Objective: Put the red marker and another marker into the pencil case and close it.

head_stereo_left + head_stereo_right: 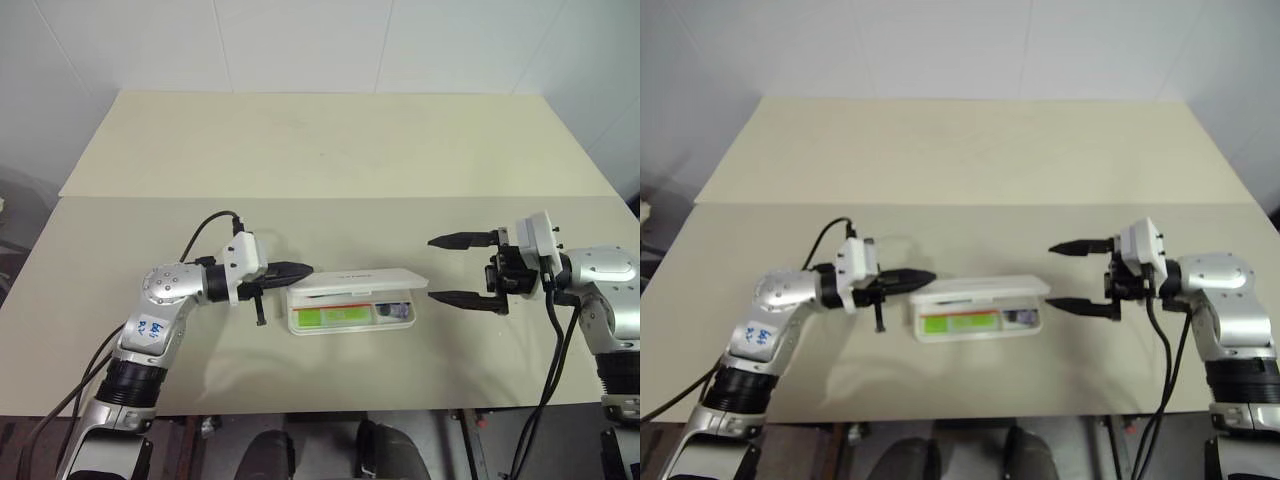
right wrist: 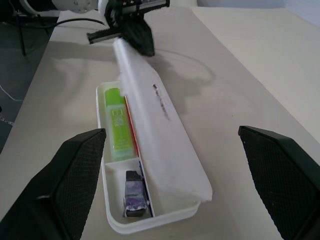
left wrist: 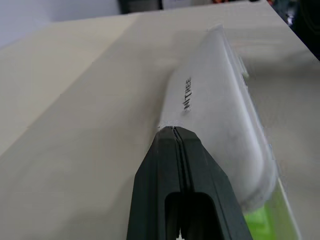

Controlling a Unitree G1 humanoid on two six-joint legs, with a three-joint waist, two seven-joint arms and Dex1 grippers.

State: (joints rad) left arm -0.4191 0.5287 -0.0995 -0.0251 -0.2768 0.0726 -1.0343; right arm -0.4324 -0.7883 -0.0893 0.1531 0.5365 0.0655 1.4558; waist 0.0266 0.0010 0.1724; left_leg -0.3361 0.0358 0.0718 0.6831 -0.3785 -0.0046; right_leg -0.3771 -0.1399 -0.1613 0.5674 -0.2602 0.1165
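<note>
- Nearest the head camera, on the worktop's point(image 1: 330, 150) near board, lies one white pencil case point(image 1: 352, 300), between the two claws.
- Left claw point(image 1: 300, 269): fingers pressed together, holding nothing; its tip touches the lid's end, judged to be pushing the half-lowered lid down.
- Right claw point(image 1: 446, 269): fingers spread wide, empty, hanging just beside the case's other end, apparently clear of the lid's path or ready to steady the case.
- Contents, counted in the right wrist view: one lime-green highlighter point(image 2: 116, 125) in the long compartment, toward the left claw; one small dark object point(image 2: 135, 196) in the short compartment, toward the right claw.
- Red marker: mostly hidden beneath the lid; only a red strip shows beside the highlighter.
- Closing not yet complete.
</note>
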